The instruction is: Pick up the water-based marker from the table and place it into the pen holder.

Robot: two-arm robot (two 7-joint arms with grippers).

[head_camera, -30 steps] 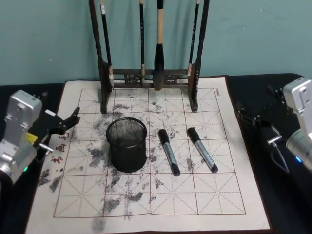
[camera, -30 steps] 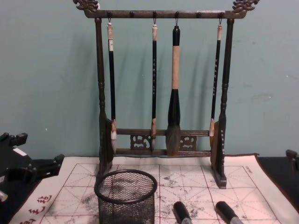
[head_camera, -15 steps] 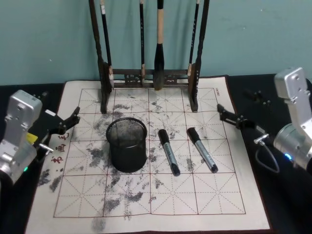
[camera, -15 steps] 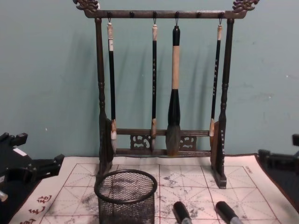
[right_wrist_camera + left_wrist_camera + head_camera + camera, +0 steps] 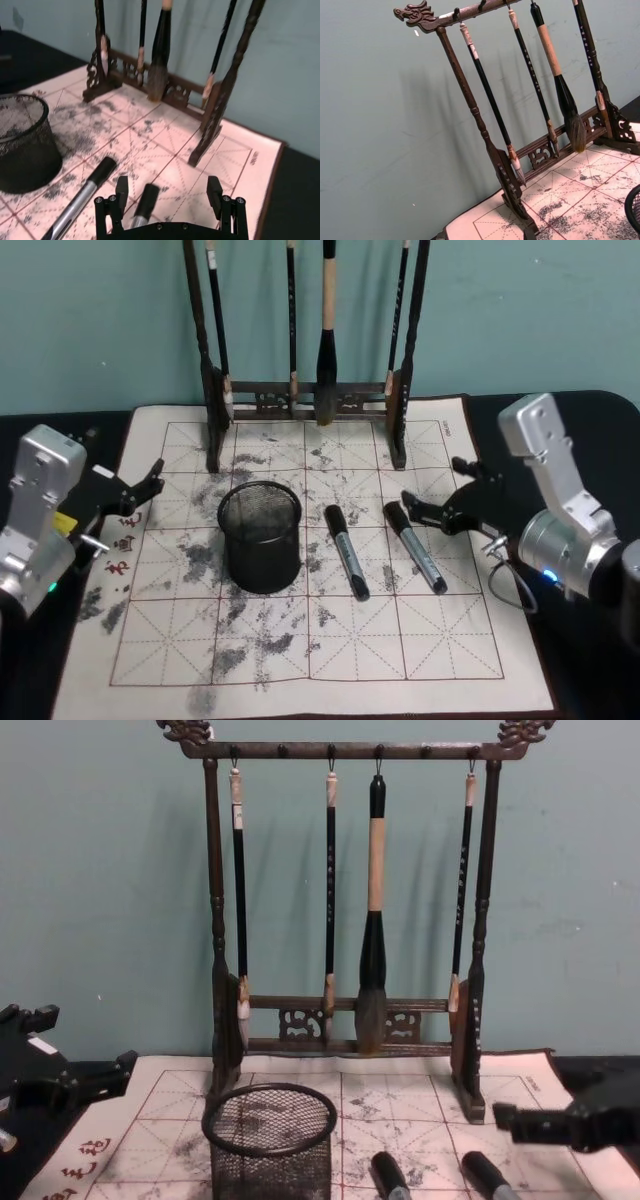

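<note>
Found flat on the table's (image 5: 600, 405) mat (image 5: 400, 640), right of the pen holder (image 5: 260, 537): right marker (image 5: 416, 547), beside a second marker (image 5: 347, 551). Spread wide near its cap end, evidently to straddle it: right gripper (image 5: 432, 486). Parked at the mat's left edge, likewise parted: left gripper (image 5: 145, 488).

Right tool (image 5: 433, 486) wide-spread and low; left tool (image 5: 150, 488) idle, spread too.

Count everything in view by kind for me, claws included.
markers: 2
pen holder: 1
brush rack: 1
hanging brushes: 4
claws: 2, right claw open by the right marker's cap, left claw parked at the mat's left edge
Total: 10
</note>
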